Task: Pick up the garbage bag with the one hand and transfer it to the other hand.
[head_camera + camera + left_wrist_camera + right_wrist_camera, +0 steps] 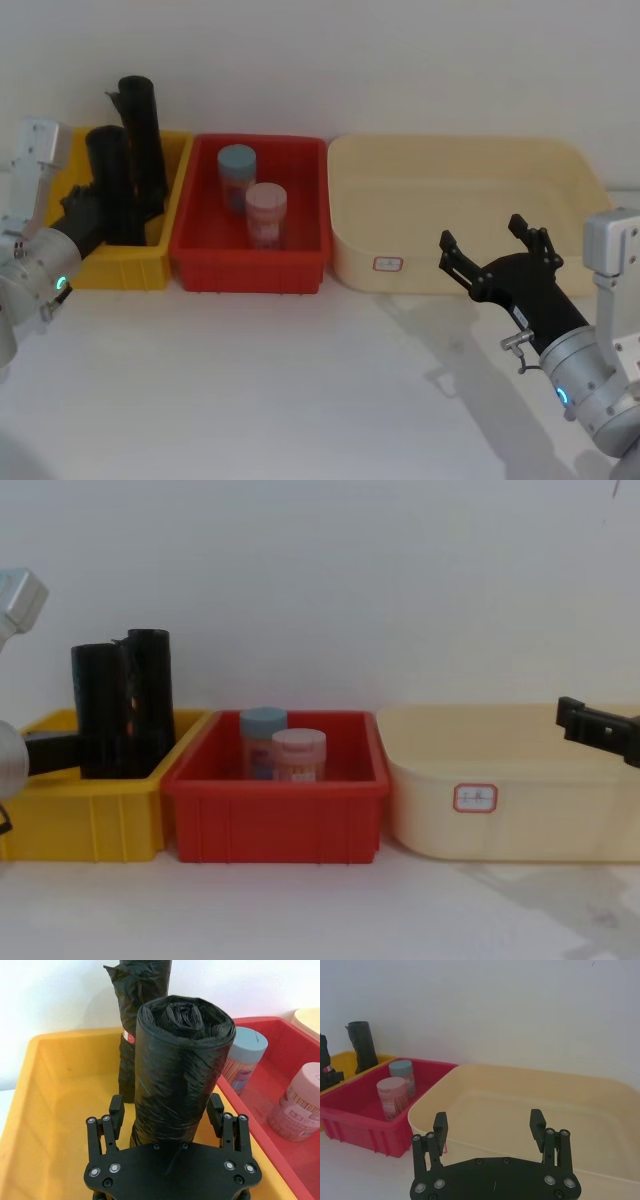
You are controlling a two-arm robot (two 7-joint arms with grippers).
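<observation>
Upright, crinkly cylindrical garbage bag (180, 1070), left tool (166, 1103) straddling it

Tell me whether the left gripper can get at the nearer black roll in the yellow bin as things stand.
Probably yes: the left gripper is open with a finger on each side of the garbage bag, nothing between them; the second roll stands behind it.

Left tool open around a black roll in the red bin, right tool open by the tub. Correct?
No: the left wrist view shows the roll in the yellow bin, not the red. Left tool open around it, right tool open by the tub.
</observation>
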